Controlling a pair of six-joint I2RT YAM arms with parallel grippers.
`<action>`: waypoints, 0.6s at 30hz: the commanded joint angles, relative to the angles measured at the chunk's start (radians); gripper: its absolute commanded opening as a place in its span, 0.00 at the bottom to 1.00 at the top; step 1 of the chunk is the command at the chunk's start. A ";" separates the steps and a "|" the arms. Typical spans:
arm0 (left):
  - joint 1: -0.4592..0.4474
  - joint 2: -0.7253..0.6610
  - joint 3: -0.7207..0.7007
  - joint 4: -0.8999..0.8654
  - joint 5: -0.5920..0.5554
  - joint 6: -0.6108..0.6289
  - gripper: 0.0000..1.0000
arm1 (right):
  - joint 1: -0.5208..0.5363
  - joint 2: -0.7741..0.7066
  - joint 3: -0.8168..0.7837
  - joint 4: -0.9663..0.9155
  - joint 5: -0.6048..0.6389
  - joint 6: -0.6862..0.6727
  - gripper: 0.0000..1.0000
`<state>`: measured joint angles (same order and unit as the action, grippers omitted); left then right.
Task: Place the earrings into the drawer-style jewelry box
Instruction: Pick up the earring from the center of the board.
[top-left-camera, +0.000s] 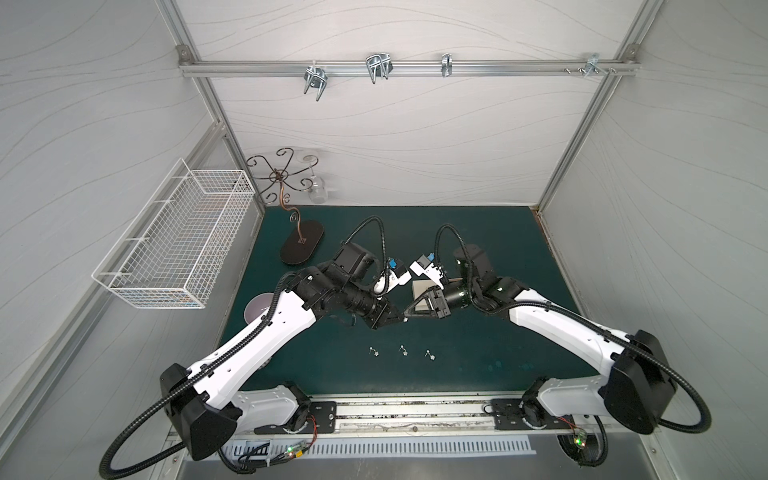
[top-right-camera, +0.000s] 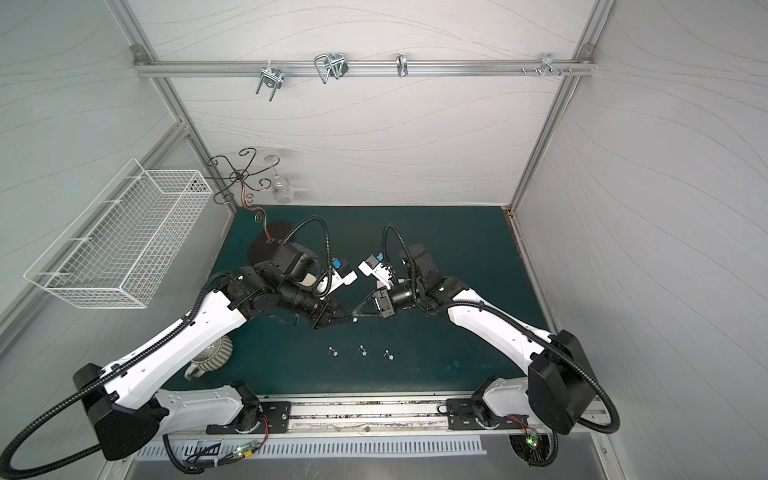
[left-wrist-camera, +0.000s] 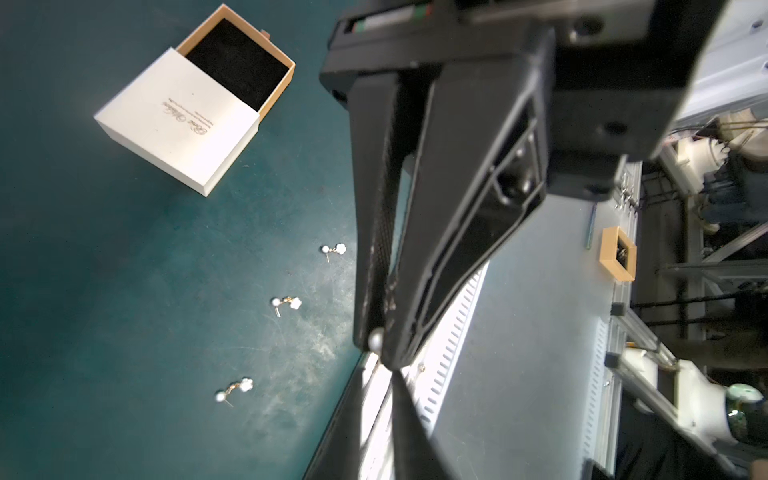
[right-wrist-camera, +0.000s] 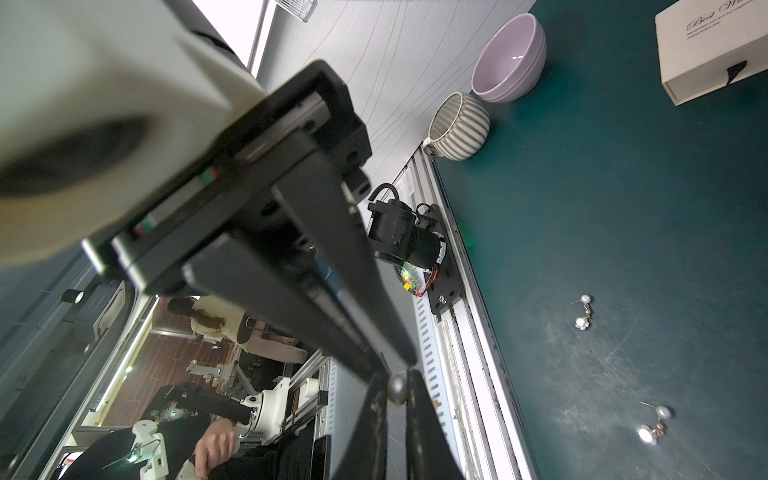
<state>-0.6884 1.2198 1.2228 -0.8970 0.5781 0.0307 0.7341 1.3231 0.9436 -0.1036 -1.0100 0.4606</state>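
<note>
While drawer (left-wrist-camera: 237, 62) sits open, black-lined, three earrings (left-wrist-camera: 295, 303) outside, fourth (left-wrist-camera: 376, 339) perhaps pinched

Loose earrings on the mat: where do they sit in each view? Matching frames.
Top view: three earrings in a row on the green mat, near its front edge.
Top view: same row, same spot.
Left wrist: all three, on the mat, apart from the open drawer box.
Right wrist: only two show.
Shared landmark: the slotted white duct past the mat's front edge.
</note>
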 joint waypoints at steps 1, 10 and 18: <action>-0.003 -0.023 0.002 0.057 -0.027 0.000 0.36 | -0.021 -0.034 0.000 -0.041 0.000 -0.032 0.10; -0.003 -0.106 -0.047 0.105 -0.527 -0.048 0.45 | -0.177 -0.046 0.015 -0.356 0.150 -0.136 0.07; -0.003 -0.111 -0.063 0.111 -0.492 -0.046 0.46 | -0.260 -0.007 0.071 -0.588 0.461 -0.163 0.07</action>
<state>-0.6895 1.1152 1.1568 -0.8219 0.1066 -0.0204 0.4828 1.2999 0.9695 -0.5484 -0.7059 0.3397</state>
